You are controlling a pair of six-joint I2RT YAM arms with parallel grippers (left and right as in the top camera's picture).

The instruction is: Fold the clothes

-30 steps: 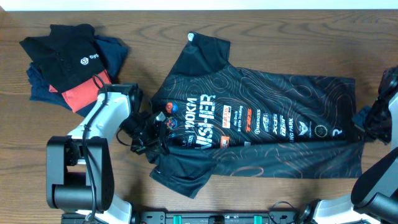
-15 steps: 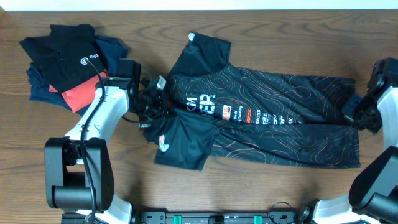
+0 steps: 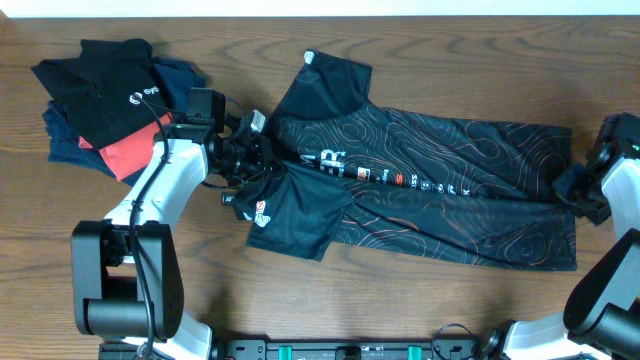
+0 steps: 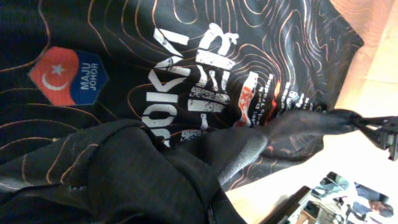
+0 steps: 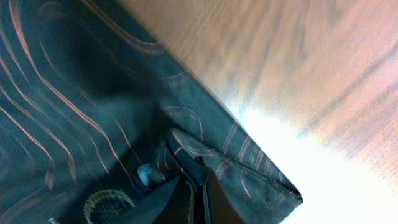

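Note:
The black jersey (image 3: 440,180) with copper contour lines and white and red lettering lies across the middle of the table, its near long edge lifted and carried toward the far side. My left gripper (image 3: 243,158) is shut on the jersey's left edge by the collar; the left wrist view shows bunched fabric (image 4: 143,168) over the jaws. My right gripper (image 3: 574,186) is shut on the hem at the right end; the right wrist view shows the hem corner (image 5: 249,168) pinched at the fingertips (image 5: 198,186). One sleeve (image 3: 325,85) lies at the far side, the other (image 3: 295,215) toward the near side.
A pile of other garments (image 3: 110,100), a plain black top with a white logo over navy and coral-red pieces, sits at the far left, close to my left arm. Bare wooden table (image 3: 420,300) runs along the near side.
Both grippers have carried the jersey's near edge toward the far side. The fold has deepened and most of the sponsor lettering is now covered.

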